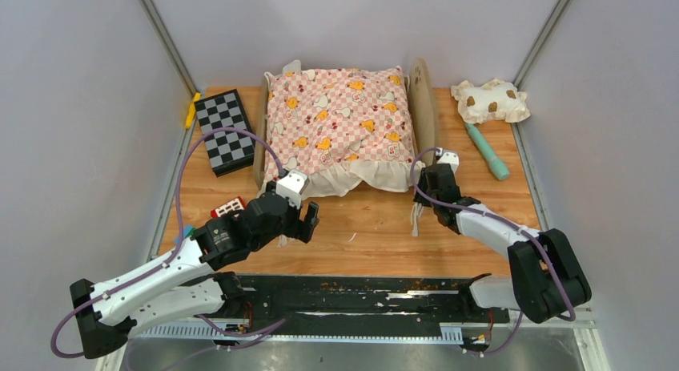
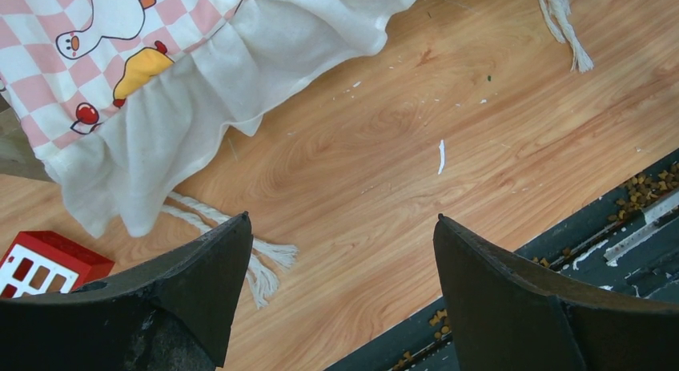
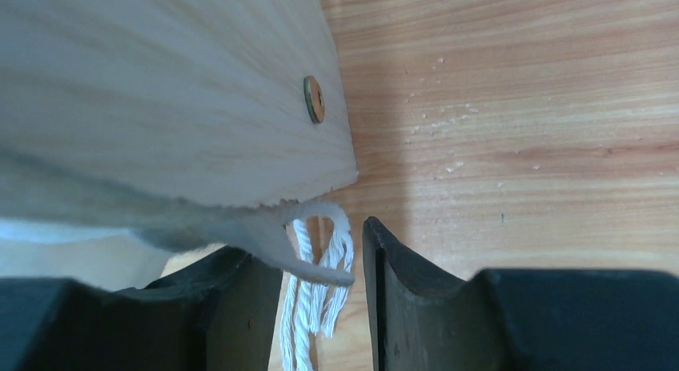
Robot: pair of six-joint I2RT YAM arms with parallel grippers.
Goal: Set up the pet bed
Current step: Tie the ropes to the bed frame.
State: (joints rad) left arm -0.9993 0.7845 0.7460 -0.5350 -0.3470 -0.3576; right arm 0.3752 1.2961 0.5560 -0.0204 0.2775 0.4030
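One light-wood pet bed (image 1: 422, 98) sits at the table's (image 1: 480, 219) twelve o'clock under a pink checkered cushion (image 1: 340, 118). Only the right wrist view shows its brass washer (image 3: 314, 98) and the right gripper (image 3: 308, 239) half-parted around a rope tassel (image 3: 312, 299); pinched or not, I cannot tell. Left gripper (image 2: 340, 235), at the bed's seven o'clock, gapes released.

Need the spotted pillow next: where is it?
Top view: the spotted pillow lies at the far right corner, right of the pet bed, beyond the teal stick.

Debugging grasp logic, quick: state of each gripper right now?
Left gripper: open, empty.
Right gripper: half-closed around the white twisted cord tassel at the light-wood pet bed frame's corner; grip cannot be told.
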